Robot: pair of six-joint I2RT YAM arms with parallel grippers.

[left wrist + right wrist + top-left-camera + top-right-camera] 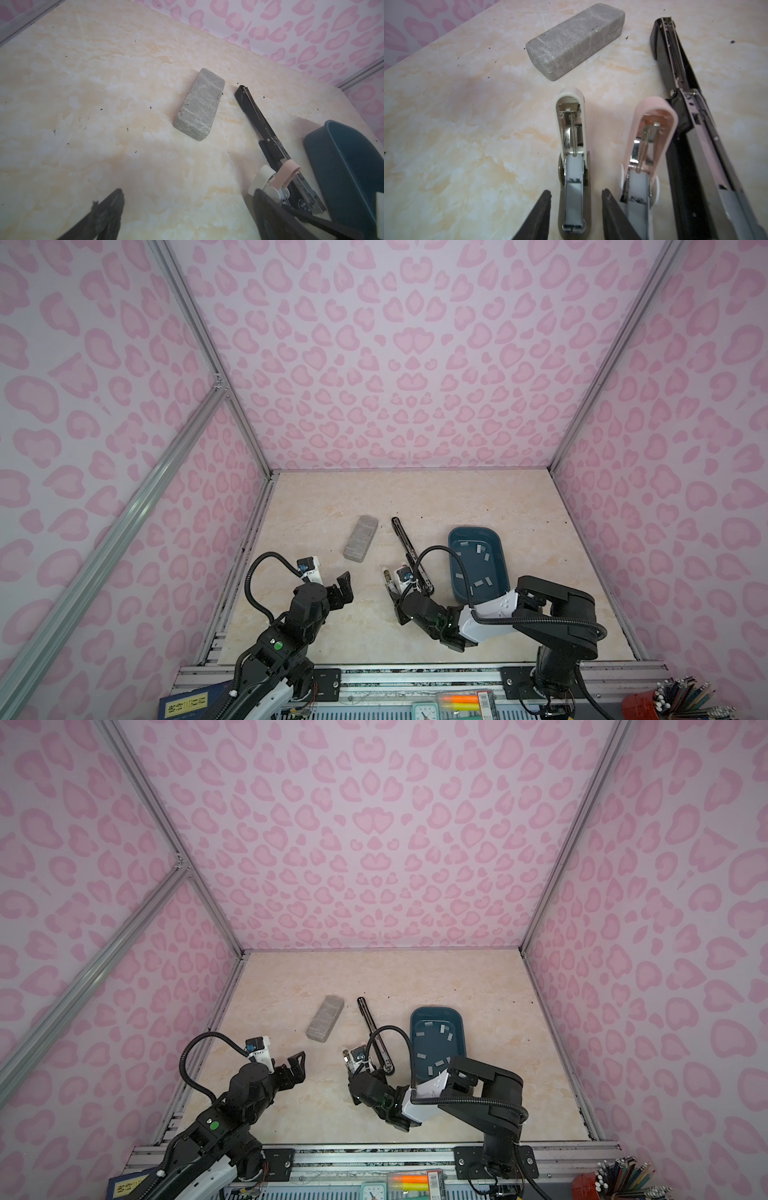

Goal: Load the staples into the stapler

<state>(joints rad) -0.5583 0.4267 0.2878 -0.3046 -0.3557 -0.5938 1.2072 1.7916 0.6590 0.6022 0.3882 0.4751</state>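
Blue tub (494, 568) holds scattered grey staples (480, 548); my left jaws gape wide, right jaws parted astride the cream stapler (572, 162).

Grey speckled block (361, 539) lies flat on marbled tabletop (540, 506), well apart from dark blue tub (473, 529). Pink heart-print walls (395, 364). Red pencil cup (638, 704) outside front rail.

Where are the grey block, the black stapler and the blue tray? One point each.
grey block (361, 538): a top view, middle of its top face.
black stapler (693, 124): right wrist view, middle of its body.
blue tray (482, 568): a top view, bare floor inside.
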